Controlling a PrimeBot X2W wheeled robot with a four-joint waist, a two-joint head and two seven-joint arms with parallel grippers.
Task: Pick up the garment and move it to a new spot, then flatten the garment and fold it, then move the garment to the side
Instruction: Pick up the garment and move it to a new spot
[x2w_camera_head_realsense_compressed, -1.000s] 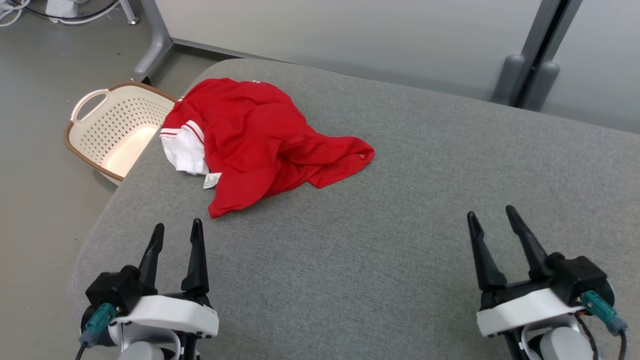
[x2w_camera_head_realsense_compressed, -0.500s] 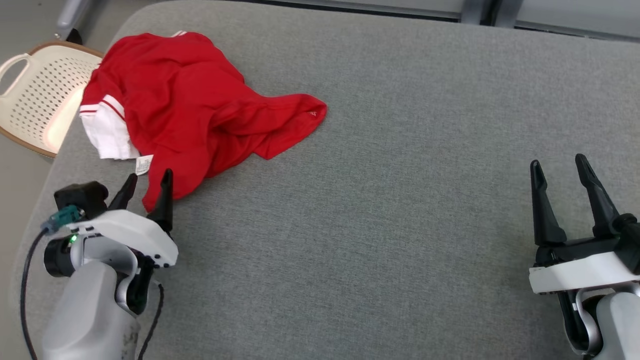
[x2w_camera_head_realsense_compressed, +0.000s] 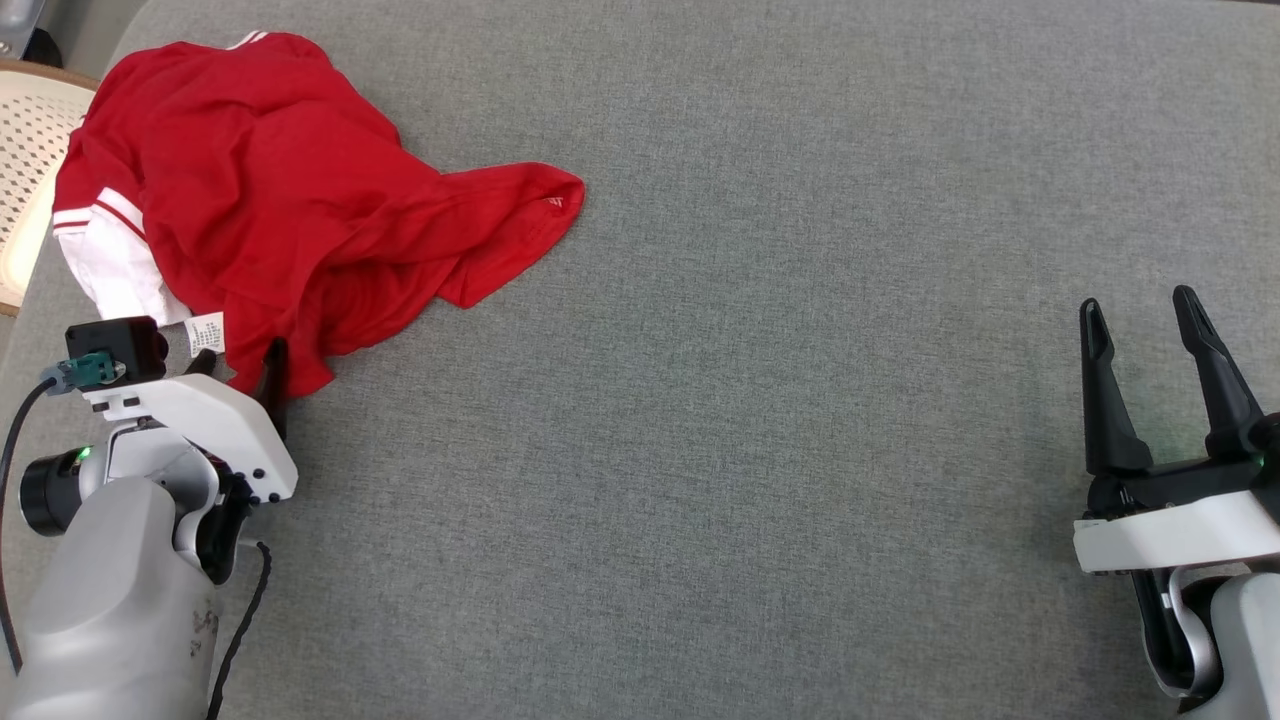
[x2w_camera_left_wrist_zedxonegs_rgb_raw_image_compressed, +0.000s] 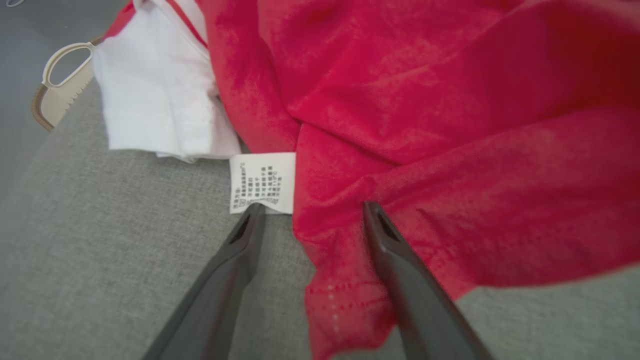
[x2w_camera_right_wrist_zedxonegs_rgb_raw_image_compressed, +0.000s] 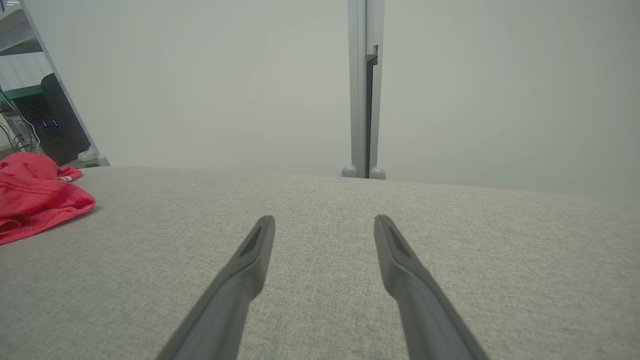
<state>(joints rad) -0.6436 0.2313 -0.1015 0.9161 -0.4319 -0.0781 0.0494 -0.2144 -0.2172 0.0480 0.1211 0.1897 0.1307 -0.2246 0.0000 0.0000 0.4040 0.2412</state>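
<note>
Reaching into the left side of the head view, we have our left tool (x2w_camera_head_realsense_compressed: 240, 352) spread wide at the near edge of the red garment (x2w_camera_head_realsense_compressed: 280, 200), which lies crumpled in the upper left corner of the grey table (x2w_camera_head_realsense_compressed: 750, 400). The left wrist view shows why it is posed this way. One finger sits over bare table by the white care label (x2w_camera_left_wrist_zedxonegs_rgb_raw_image_compressed: 262, 182) and the other over red cloth, so the loose hem (x2w_camera_left_wrist_zedxonegs_rgb_raw_image_compressed: 345, 305) runs between them. We judge a closing pinch here should catch one edge rather than a thick bunch. Nothing is held yet.

A white panel (x2w_camera_head_realsense_compressed: 115, 280) of the garment pokes out at the far left, beside a pale basket (x2w_camera_head_realsense_compressed: 25, 150) past the table's edge. Our right tool (x2w_camera_head_realsense_compressed: 1138, 300), at the lower right, is likewise open and empty, well apart from the cloth. We judge it waits there because the bare stretch of table between the arms is the likely new spot, where flattening will want both.
</note>
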